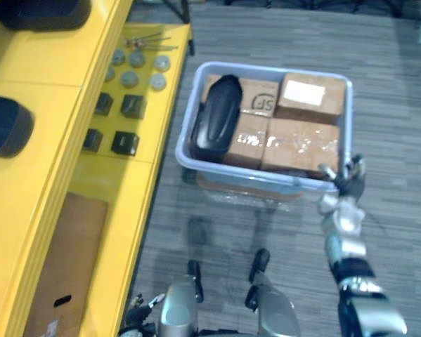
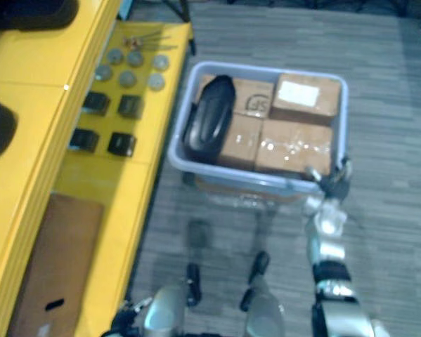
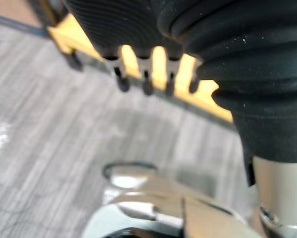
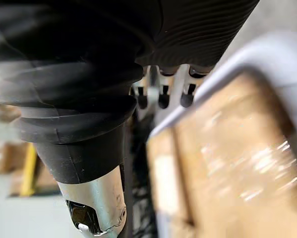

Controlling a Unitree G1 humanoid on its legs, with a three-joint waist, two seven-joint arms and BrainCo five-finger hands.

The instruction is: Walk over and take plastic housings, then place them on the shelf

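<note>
Grey carpet [image 1: 396, 105] underfoot; right hand [image 1: 347, 186] raised at the bin's [image 1: 259, 177] near corner, fingers loosely spread.

- A workshop or parts store, going by the stock laid out.
- A yellow shelf [image 1: 147, 144] carries rows of small black blocks [image 1: 133, 106] and grey discs [image 1: 130, 78].
- A blue-grey plastic tote [image 1: 266, 71] on grey striped flooring [image 1: 393, 105] holds taped cardboard boxes [image 1: 313, 97] and a black plastic housing [image 1: 217, 118].

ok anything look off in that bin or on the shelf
Nothing spilled or damaged. The black housing lies loose on top of the cardboard boxes, slightly slanted, along the left side of the bin.
</note>
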